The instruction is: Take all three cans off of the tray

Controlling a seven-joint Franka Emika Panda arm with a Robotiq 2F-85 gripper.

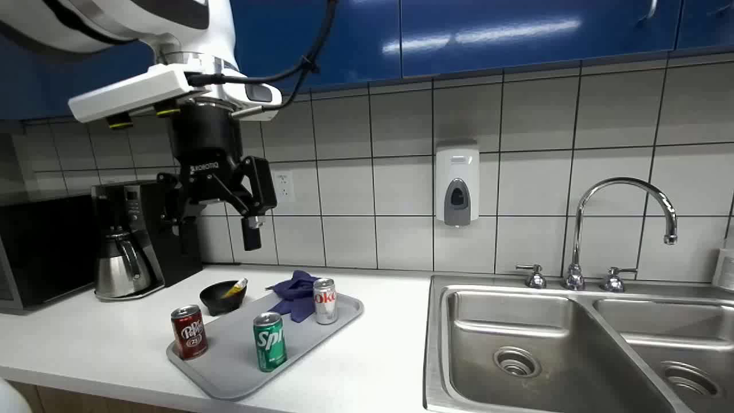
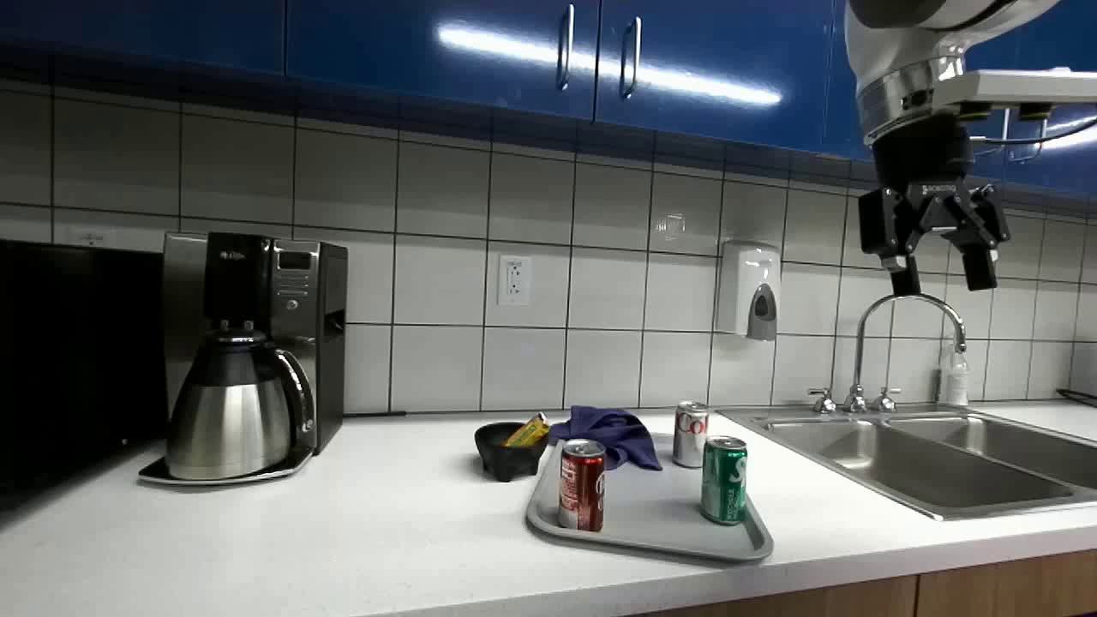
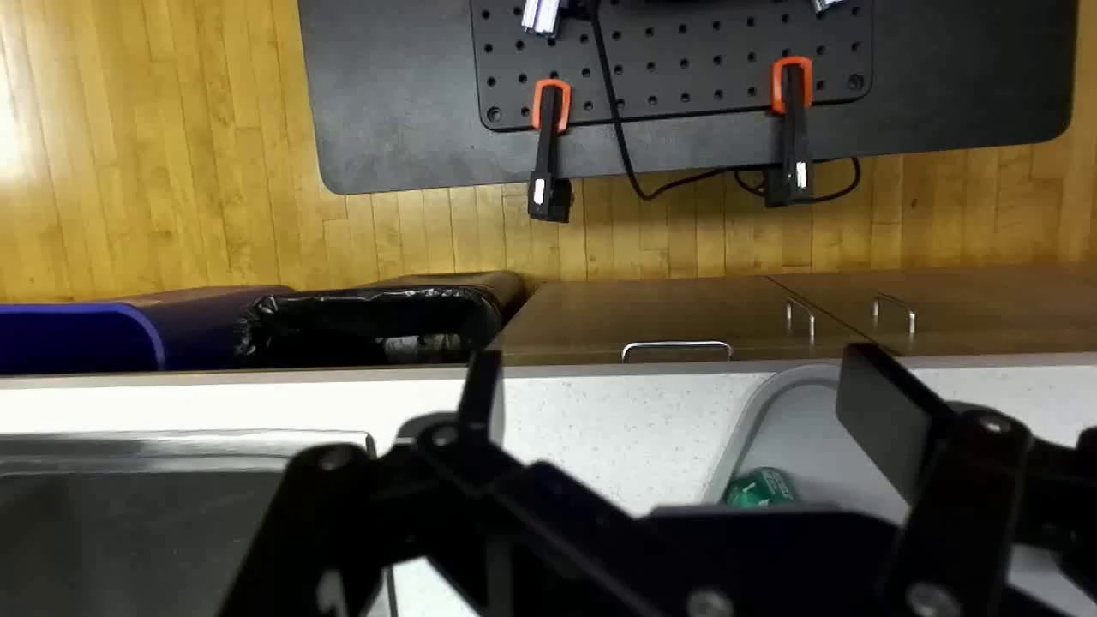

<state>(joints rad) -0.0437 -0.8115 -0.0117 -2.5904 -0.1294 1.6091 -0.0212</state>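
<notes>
On the tray (image 1: 232, 351): maroon Dr Pepper can (image 1: 189, 332), green Sprite can (image 1: 269, 342), silver Coke can (image 1: 325, 302); Robotiq gripper (image 2: 943, 277) gapes wide, empty.

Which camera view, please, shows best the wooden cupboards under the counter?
The wrist view. Seen from above, the wooden cupboards show their fronts there, almost unblocked, with three handles. Both exterior views show only a strip of them at the bottom of the picture, under the counter, and no handle.
</notes>
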